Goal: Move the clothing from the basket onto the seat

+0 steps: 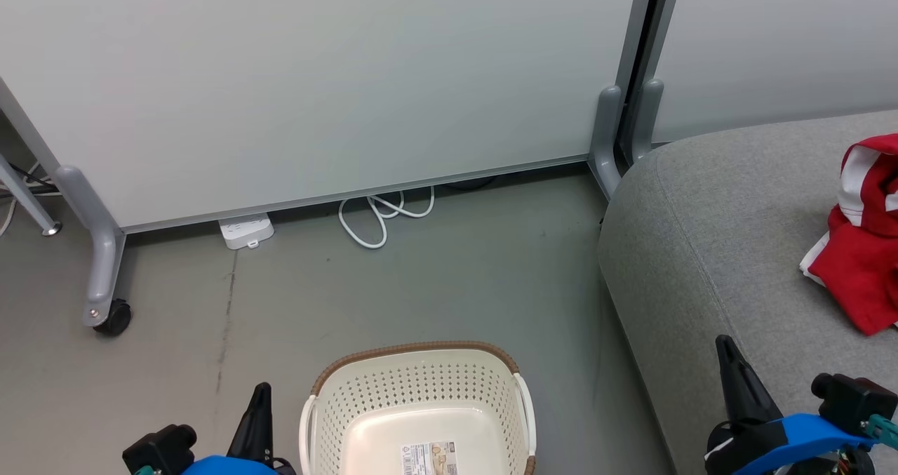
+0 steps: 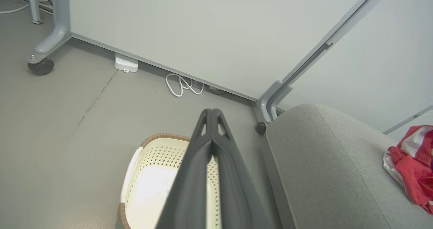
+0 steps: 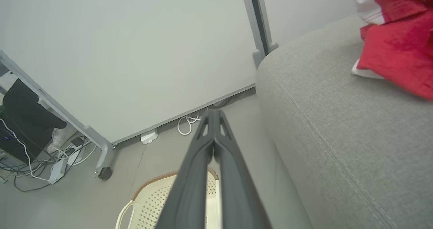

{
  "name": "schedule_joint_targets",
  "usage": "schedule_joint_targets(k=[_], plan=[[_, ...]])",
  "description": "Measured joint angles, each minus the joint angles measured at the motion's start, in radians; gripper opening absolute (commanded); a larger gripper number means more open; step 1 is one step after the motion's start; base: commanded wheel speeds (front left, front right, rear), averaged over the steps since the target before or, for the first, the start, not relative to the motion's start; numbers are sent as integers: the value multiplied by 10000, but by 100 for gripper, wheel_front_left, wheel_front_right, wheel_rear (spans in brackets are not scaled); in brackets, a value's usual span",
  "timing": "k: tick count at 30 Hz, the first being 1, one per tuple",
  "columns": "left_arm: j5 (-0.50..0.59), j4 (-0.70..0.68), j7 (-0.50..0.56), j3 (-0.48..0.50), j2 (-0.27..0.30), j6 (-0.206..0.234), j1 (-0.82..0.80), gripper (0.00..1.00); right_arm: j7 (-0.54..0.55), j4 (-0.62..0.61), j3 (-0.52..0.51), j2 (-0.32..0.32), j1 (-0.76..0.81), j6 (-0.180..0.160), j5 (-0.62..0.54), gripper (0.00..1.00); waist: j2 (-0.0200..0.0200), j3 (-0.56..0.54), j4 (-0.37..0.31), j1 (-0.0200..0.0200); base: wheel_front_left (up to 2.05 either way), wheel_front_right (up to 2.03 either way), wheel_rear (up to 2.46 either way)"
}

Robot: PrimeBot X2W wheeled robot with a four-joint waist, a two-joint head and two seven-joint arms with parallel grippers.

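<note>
The cream basket (image 1: 421, 398) stands on the floor at bottom centre; its inside shows just a label, no fabric. Red clothing (image 1: 866, 243) with white trim lies bunched on the grey seat (image 1: 722, 250) at the right edge. My left gripper (image 1: 261, 398) is shut, empty, low beside the basket's left rim. The right gripper (image 1: 726, 352) is shut too, hovering over the seat's front part, well short of the clothing. In the left wrist view the joined fingers (image 2: 211, 115) point over the basket (image 2: 152, 175); the right wrist view has the fingertips (image 3: 213, 115) beside the seat (image 3: 338, 127) and the clothing (image 3: 395, 36).
A pale partition panel (image 1: 316, 75) on wheeled grey feet (image 1: 105, 313) closes off the back. A white power strip (image 1: 245, 231) and a looped white cable (image 1: 382, 215) lie at its base. Cables and a person's shoe (image 3: 61, 137) appear behind the panel's left end.
</note>
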Motion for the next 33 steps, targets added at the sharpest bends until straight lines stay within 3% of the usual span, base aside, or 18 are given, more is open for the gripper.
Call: schedule_joint_targets(k=[33], plan=[[-3891, -788, 1206, 1035, -228, 2, -384, 0, 754, 84, -167, -6, -347, 0, 4955, 0, 0, 45, 18, 0, 0, 0, 0]])
